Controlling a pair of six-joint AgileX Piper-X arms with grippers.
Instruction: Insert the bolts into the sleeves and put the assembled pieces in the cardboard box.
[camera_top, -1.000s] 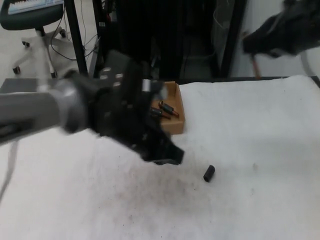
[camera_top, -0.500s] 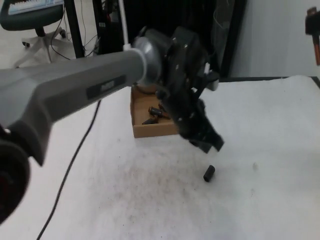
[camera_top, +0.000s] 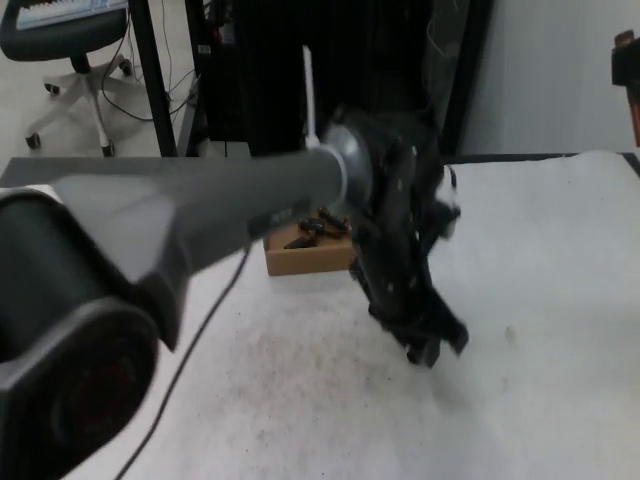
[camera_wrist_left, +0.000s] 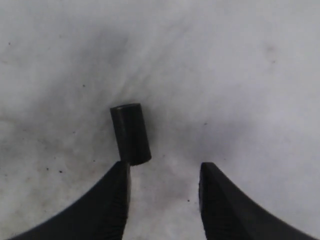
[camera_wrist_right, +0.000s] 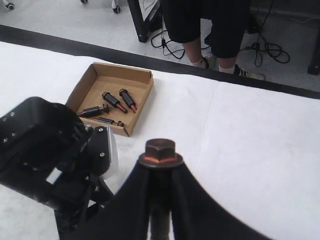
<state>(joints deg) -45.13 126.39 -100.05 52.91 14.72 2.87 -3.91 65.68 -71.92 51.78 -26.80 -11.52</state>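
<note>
A short black sleeve (camera_wrist_left: 131, 134) lies on the white cloth just ahead of my left gripper (camera_wrist_left: 165, 172), which is open, with one fingertip (camera_wrist_left: 120, 182) almost touching the sleeve's near end. In the high view the left gripper (camera_top: 432, 345) hangs low over that spot and hides the sleeve. My right gripper (camera_wrist_right: 160, 172) is shut on a bolt (camera_wrist_right: 160, 151), coppery hex head up, held high above the bench. The cardboard box (camera_wrist_right: 106, 81) holds several assembled pieces (camera_wrist_right: 116, 101); the left arm partly covers the box (camera_top: 305, 262) in the high view.
White cloth (camera_top: 540, 280) covers the bench, with open room to the right of the left gripper. The left arm's grey link (camera_top: 200, 200) crosses the bench from the near left. A person's legs (camera_wrist_right: 205, 30) stand beyond the far edge.
The left arm has swung from the left, past the box, to the right and down over the sleeve, which it now hides in the high view.
</note>
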